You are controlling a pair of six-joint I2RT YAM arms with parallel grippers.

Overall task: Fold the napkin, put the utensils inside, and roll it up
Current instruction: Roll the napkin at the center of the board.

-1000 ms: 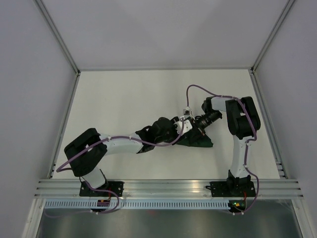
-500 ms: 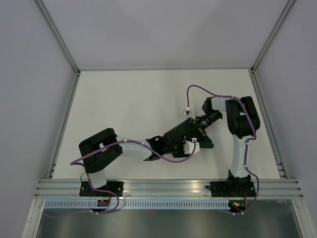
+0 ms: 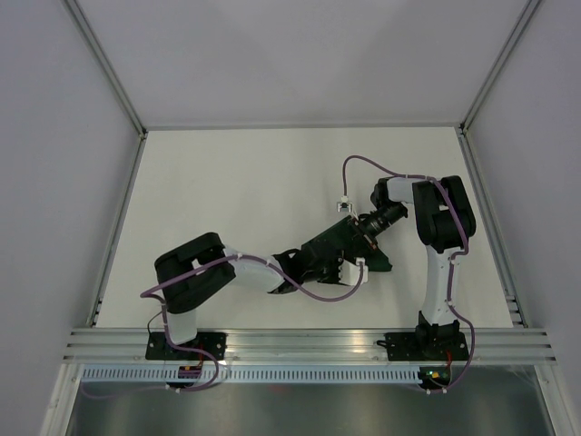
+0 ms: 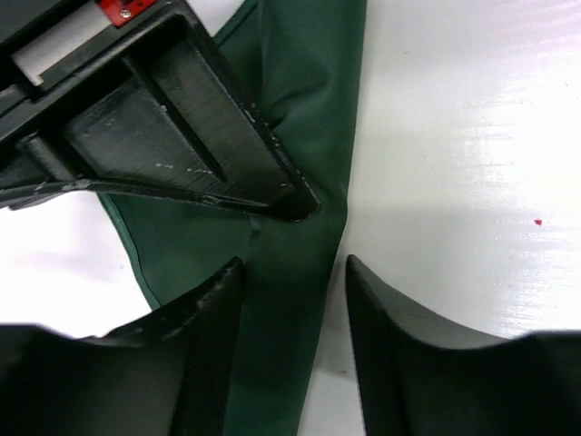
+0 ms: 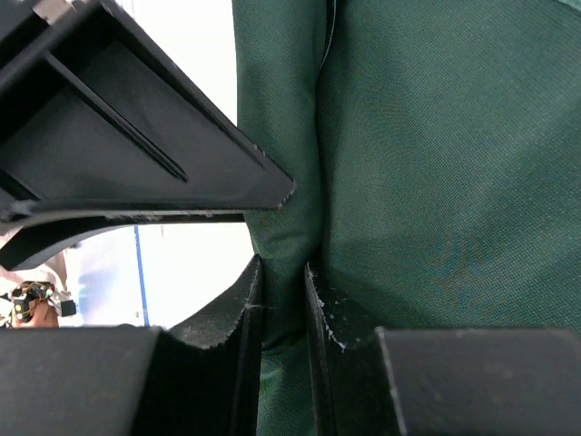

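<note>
Nearest the arm bases, the left gripper (image 4: pixel 293 265) reaches out toward 2 o'clock. It stands half-wide astride a narrow, bunched strip of the napkin (image 4: pixel 304 109). Bare table (image 4: pixel 472 182) shows between the cloth and its 3 o'clock finger, so it holds nothing. Just beyond, entering the left wrist view from 11 o'clock, the right gripper (image 5: pixel 283 272) pinches a fold of the same cloth between nearly closed fingers, its tip close to the left's. Farther off, the rest of the napkin lies smooth and folded at about 4 o'clock from the table's middle. The utensils are nowhere visible. To do this well, I judge the left should centre the strip, close on every layer, and stay clear of the right's finger before either arm pulls.
</note>
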